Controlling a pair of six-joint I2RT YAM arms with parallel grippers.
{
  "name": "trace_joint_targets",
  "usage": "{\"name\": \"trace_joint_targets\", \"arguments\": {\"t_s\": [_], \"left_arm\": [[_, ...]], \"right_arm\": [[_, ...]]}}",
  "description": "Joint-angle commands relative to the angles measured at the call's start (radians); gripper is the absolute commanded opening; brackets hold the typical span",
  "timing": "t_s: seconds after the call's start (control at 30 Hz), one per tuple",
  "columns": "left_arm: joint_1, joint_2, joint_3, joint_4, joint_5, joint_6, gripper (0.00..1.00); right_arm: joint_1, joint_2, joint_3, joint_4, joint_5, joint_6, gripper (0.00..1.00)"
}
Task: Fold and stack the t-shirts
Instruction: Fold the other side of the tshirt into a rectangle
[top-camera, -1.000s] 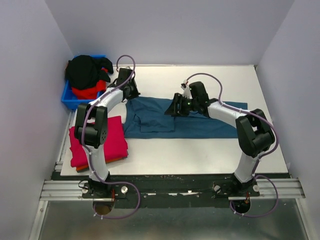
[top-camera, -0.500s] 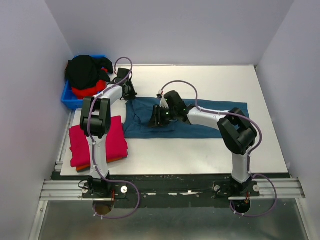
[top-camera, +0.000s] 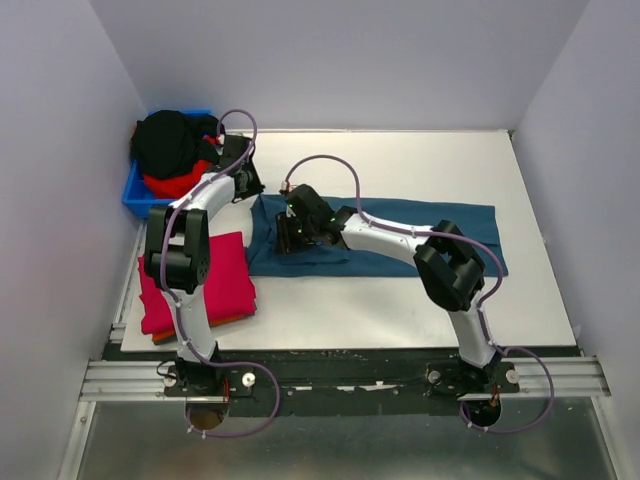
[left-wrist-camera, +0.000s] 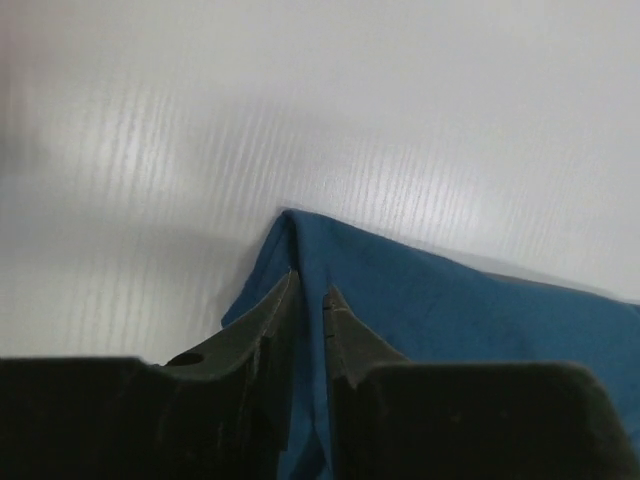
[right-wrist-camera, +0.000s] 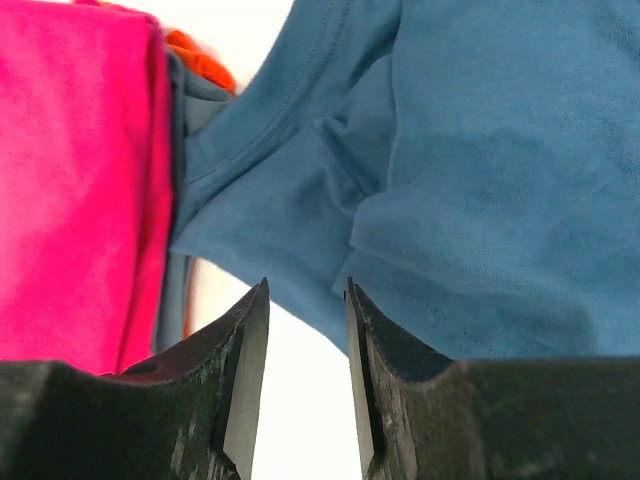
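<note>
STACK, NEAR LEFT: a folded crimson-pink shirt (top-camera: 200, 280) lies on top, w/ an orange shirt (right-wrist-camera: 195, 55) peeking out beneath. Just beyond it the right gripper (right-wrist-camera: 307, 288) hangs low over the left end of the teal-blue shirt (top-camera: 400, 245), fingers parted, nothing betw. them. That shirt lies spread across the middle of the table (top-camera: 400, 160), its left edge just beside the stack. At its far-left corner the left gripper (left-wrist-camera: 311, 280) is just opening, clear of a raised ridge of the cloth. Farthest back, a black shirt (top-camera: 165, 140) and a red shirt (top-camera: 175, 183) sit heaped in the blue bin (top-camera: 140, 200).

Step in hand, by the look: folding the teal shirt. Next move prob. needs the right gripper to drop and nip the near-left hem so both arms can carry that end over.

Vs. 1 s ago: right arm has swung from the shirt's middle to its left end; left gripper has edged toward the bin.
</note>
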Motion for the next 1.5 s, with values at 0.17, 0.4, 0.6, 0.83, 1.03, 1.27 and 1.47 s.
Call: {"name": "trace_joint_targets", "arguments": {"t_s": [0.17, 0.4, 0.6, 0.83, 1.03, 1.27, 1.47], "left_arm": [[0.005, -0.202, -0.132, 0.089, 0.014, -0.034, 0.3], [-0.009, -0.156, -0.202, 0.144, 0.12, -0.091, 0.26], [-0.03, -0.123, -0.206, 0.149, 0.134, -0.088, 0.25], [-0.042, -0.078, -0.166, 0.12, 0.129, -0.073, 0.24], [-0.042, 0.01, -0.097, 0.092, 0.096, -0.054, 0.22], [-0.041, 0.059, -0.061, 0.069, 0.068, -0.05, 0.22], [-0.041, 0.076, -0.046, 0.054, 0.059, -0.042, 0.21]], "right_arm": [[0.05, 0.131, 0.125, -0.169, 0.143, -0.03, 0.41], [0.055, 0.144, 0.111, -0.166, 0.175, -0.004, 0.31], [0.053, 0.108, 0.094, -0.166, 0.18, -0.007, 0.18], [0.053, 0.039, 0.062, -0.186, 0.161, -0.026, 0.07], [0.053, -0.01, 0.047, -0.272, 0.154, -0.055, 0.07], [0.055, -0.042, 0.022, -0.344, 0.098, -0.075, 0.12], [0.053, -0.123, -0.03, -0.334, 0.051, -0.087, 0.37]]}}
